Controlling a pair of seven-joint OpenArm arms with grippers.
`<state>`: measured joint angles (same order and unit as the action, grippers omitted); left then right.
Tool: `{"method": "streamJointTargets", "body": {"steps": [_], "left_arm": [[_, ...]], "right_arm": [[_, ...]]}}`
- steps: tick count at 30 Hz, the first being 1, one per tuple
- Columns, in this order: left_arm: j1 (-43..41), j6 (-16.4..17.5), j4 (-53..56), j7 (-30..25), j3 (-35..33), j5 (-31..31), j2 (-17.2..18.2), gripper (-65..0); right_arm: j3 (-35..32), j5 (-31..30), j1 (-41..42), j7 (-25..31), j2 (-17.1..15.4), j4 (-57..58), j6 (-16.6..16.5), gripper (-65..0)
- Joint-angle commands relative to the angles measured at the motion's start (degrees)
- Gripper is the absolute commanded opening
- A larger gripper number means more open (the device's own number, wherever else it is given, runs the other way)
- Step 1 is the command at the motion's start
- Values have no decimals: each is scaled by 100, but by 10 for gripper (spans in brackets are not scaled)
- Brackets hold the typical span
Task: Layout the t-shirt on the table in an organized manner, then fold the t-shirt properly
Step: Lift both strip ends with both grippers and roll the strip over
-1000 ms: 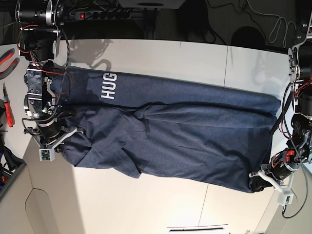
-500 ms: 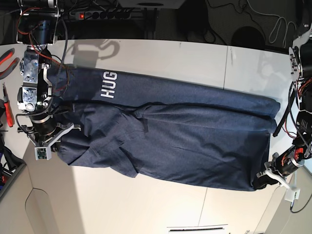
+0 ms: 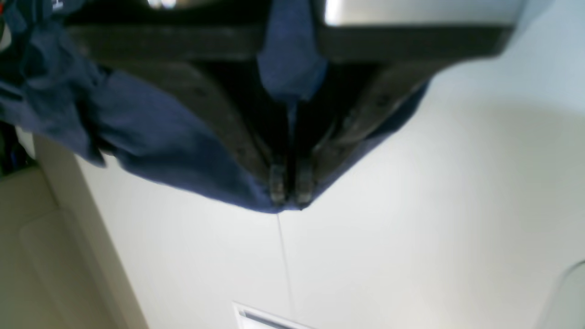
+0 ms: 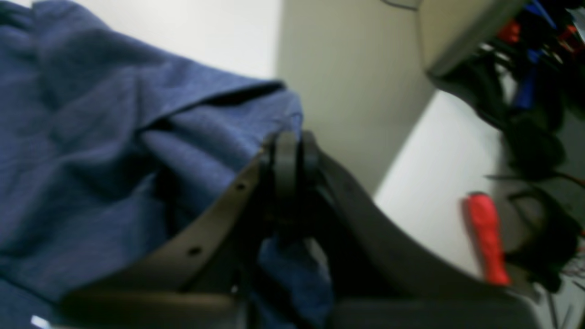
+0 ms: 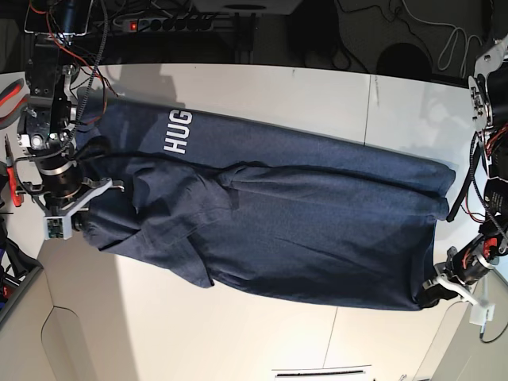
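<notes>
The navy-blue t-shirt (image 5: 302, 230) lies stretched lengthwise across the white table (image 5: 262, 87), rumpled at its left end, with white lettering "HUG" (image 5: 177, 132) near the back left. My right gripper (image 5: 86, 213) is shut on the shirt's left edge; in the right wrist view its fingertips (image 4: 285, 151) pinch a fold of blue cloth (image 4: 114, 137). My left gripper (image 5: 432, 294) is shut on the shirt's front right corner; in the left wrist view its fingertips (image 3: 277, 187) clamp the cloth's tip (image 3: 183, 155) just above the table's seam (image 3: 283, 256).
Red-handled pliers (image 5: 11, 99) lie left of the table and a red screwdriver shows in the right wrist view (image 4: 486, 237). A power strip (image 5: 171, 24) and cables run along the back. The table's front left corner (image 5: 48, 305) is cut at an angle. A dark seam (image 5: 368, 103) crosses the table.
My right gripper has moved left and toward the back with the shirt's edge. My left gripper has shifted slightly right. The shirt is pulled longer and flatter.
</notes>
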<state>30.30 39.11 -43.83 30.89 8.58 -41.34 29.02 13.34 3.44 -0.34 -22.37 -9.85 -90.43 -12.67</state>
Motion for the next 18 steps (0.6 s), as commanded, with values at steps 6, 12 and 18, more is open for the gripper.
{"method": "streamJointTargets", "body": {"steps": [6,12,18], "left_arm": [[127,89,-85,116,859,-44,118,-650],[-212,89,-85,111,1139,-131,149,-650],[-629,89,-85,111,1139,-389,151,-650]], "right_arm": [[356,-201,-129,105,-240,-127,11,-650],[540,-570,-146,-175,-269,-168,-247,-650],[546,-955,-146,-942,-267,-601,-417,-650]]}}
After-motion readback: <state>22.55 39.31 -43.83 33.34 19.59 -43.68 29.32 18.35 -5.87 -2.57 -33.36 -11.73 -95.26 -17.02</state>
